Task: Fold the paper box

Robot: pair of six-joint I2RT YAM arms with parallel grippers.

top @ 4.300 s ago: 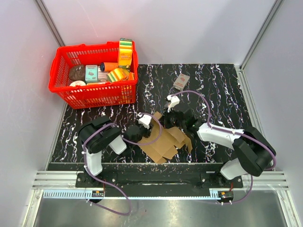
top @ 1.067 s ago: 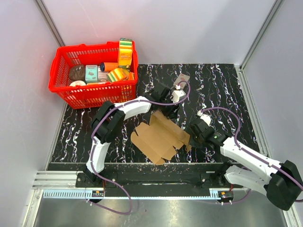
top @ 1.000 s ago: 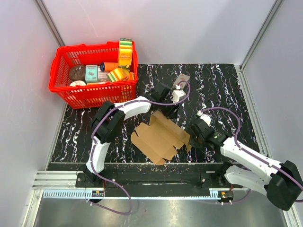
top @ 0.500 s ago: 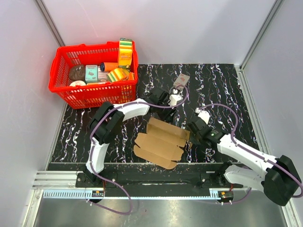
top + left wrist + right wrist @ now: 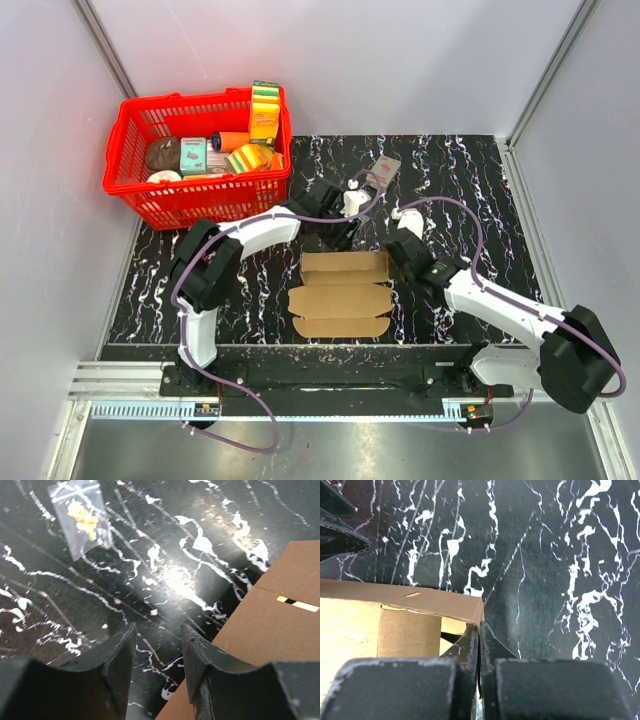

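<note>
The paper box [image 5: 340,296] is plain brown cardboard, partly folded, lying square to the table's front edge in the middle. My right gripper [image 5: 394,262] is at its far right corner. In the right wrist view the gripper [image 5: 479,628] is shut on the thin edge of the box [image 5: 395,625] at that corner. My left gripper [image 5: 337,235] hovers just beyond the box's far edge. In the left wrist view it [image 5: 156,636] is open and empty over the black table, with the box [image 5: 280,625] to its right.
A red basket [image 5: 215,205] full of groceries stands at the back left. A small printed packet [image 5: 383,172] lies on the black marbled table behind the grippers; it also shows in the left wrist view [image 5: 82,517]. Grey walls enclose the table.
The box has turned from lying diagonal to square with the table edge and looks more folded. My right gripper swung towards the far left with it. My left gripper drew back slightly left.
</note>
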